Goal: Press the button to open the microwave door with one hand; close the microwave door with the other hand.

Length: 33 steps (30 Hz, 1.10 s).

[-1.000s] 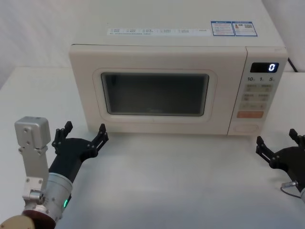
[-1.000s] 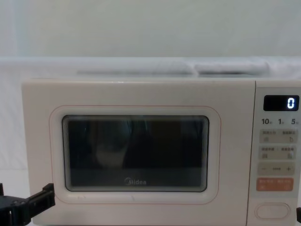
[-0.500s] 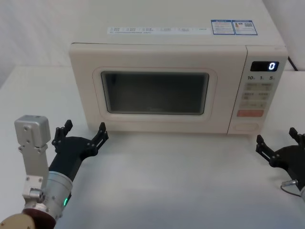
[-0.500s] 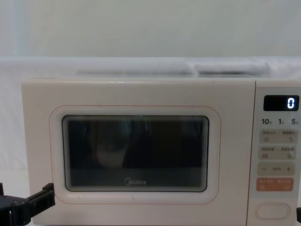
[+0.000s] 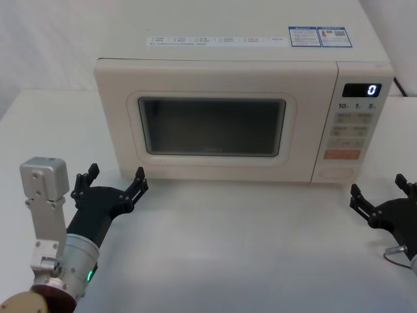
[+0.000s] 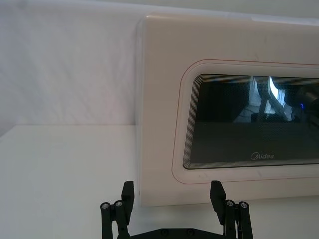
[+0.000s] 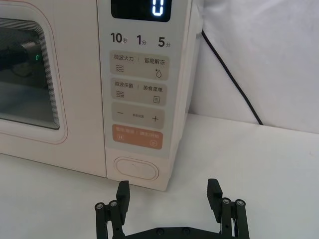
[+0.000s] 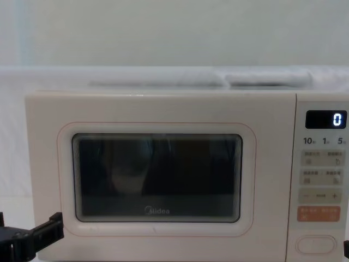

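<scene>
Cream door (image 5: 212,127) is shut, both pincers wide on the tabletop (image 5: 247,248); next, right pincer (image 7: 168,192) must press the button (image 7: 136,169).

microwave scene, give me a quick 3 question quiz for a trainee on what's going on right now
1. True or false: the microwave door is shut flush with the control panel.
2. Which key sits directly below the orange key? A. the display B. the cream pill-shaped button C. the minus/plus key
3. Fill in: the right gripper hovers above the table, just in front of the button, its fingers ____.

Key
1. True. The left gripper waits near the door's lower left corner, open and touching nothing.
2. B.
3. Open, apart from the button.
</scene>
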Available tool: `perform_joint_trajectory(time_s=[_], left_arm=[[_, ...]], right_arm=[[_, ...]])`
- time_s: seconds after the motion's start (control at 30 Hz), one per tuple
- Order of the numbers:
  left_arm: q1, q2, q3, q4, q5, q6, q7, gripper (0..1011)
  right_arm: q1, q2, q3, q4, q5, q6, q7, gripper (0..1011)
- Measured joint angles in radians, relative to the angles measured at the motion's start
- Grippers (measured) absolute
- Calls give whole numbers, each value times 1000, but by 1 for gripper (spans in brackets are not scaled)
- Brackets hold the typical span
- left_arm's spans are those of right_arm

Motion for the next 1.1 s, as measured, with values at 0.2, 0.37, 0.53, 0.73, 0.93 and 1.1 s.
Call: perform_joint_trajectory(time_s=[0.2,0.37,0.53,0.73,0.93,1.1], left_arm=[[0,0,0,0,0,0,0,1001],[0,0,0,0,0,0,0,1001],[0,0,0,0,0,0,0,1001],[0,0,0,0,0,0,0,1001],[0,0,0,0,0,0,0,1001],[0,0,0,0,0,0,0,1001]], right_arm=[[0,0,0,0,0,0,0,1002],[0,0,0,0,0,0,0,1002],[0,0,0,0,0,0,0,1002],[0,0,0,0,0,0,0,1002],[0,0,0,0,0,0,0,1002],[0,0,0,0,0,0,0,1002]])
